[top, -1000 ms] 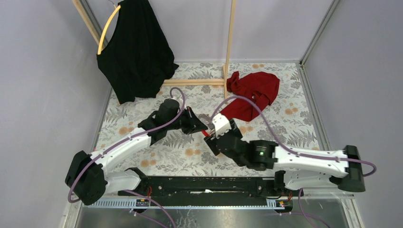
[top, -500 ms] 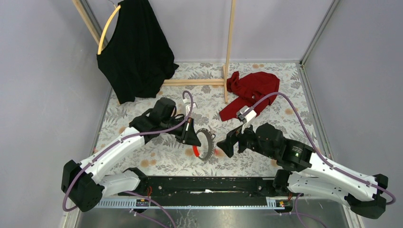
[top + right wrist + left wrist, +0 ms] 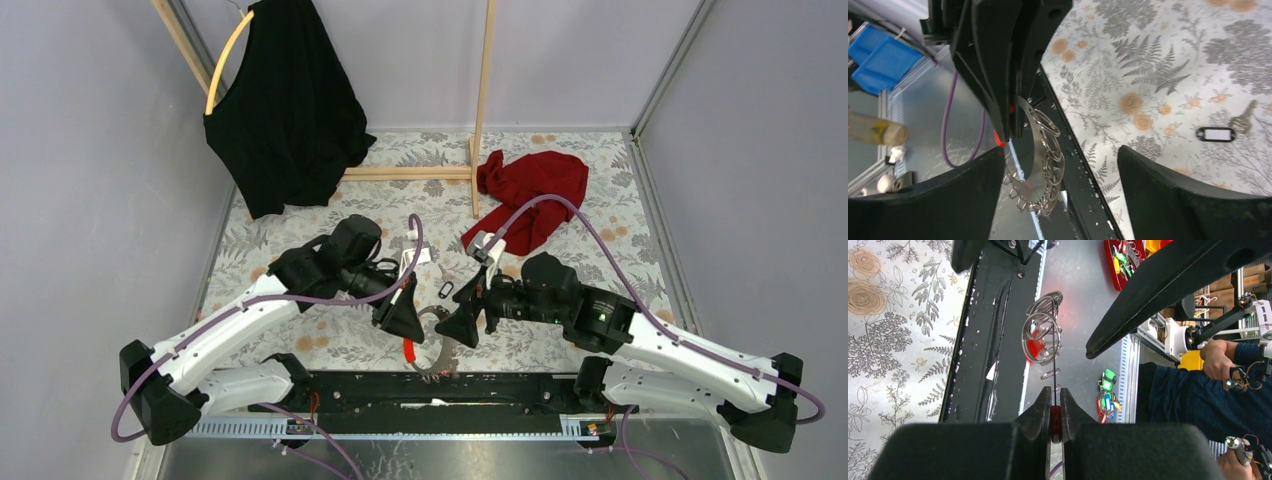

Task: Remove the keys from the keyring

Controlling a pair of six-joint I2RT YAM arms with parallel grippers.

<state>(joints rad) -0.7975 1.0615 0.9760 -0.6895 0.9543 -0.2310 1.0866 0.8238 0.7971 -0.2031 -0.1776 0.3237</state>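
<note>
My left gripper [image 3: 408, 335] is shut on the short red section [image 3: 1055, 422] of the keyring [image 3: 432, 352]. The keyring is a flat grey metal ring carrying several small split rings [image 3: 1048, 155], and it hangs over the table's near edge. In the left wrist view it is edge-on [image 3: 1043, 332]. My right gripper [image 3: 462, 330] is open and empty, just right of the ring, with its fingers either side of it in the right wrist view [image 3: 1060, 150]. One key with a black oblong tag [image 3: 1218, 133] lies loose on the table [image 3: 446, 290]. I see no red-tagged key.
A red cloth [image 3: 530, 190] lies at the back right. A black garment [image 3: 285, 100] hangs on a yellow hoop from a wooden frame [image 3: 485, 90]. The black base rail [image 3: 440, 385] runs along the near edge. A bunch of coloured tags [image 3: 1107, 395] lies below it.
My left gripper has carried the keyring toward the near edge. My right gripper has followed toward the near edge and sits close beside it. The black-tagged key now lies alone on the table.
</note>
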